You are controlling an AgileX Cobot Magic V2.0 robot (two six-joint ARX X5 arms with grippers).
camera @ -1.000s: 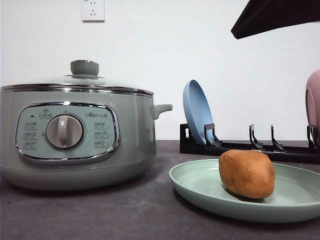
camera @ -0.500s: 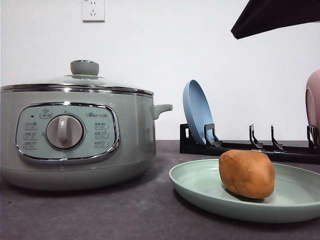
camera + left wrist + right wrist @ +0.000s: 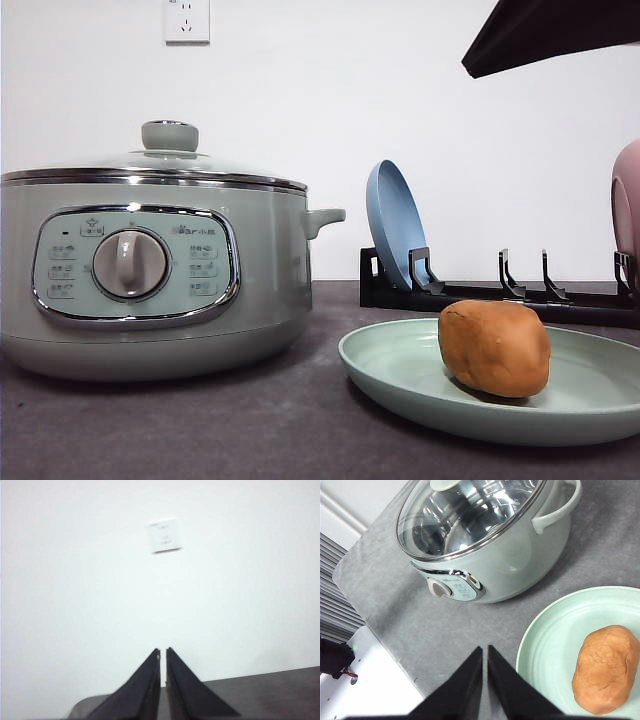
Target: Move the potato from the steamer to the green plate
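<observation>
The potato (image 3: 494, 348) lay on the green plate (image 3: 400, 375), beside the lidded steamer (image 3: 150, 265). Your left end effector (image 3: 163, 652) and right end effector (image 3: 485, 650) were closed and empty. You were best advised to retract clear of the plate.

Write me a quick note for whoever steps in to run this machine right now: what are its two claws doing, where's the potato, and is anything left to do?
Left gripper: shut, empty, raised, facing the wall.
Right gripper: shut, empty, above the table between the steamer and the green plate.
Potato: lying on the green plate.
Steamer: glass lid on.
Done: the transfer appears complete.
Left: apparently nothing.
</observation>
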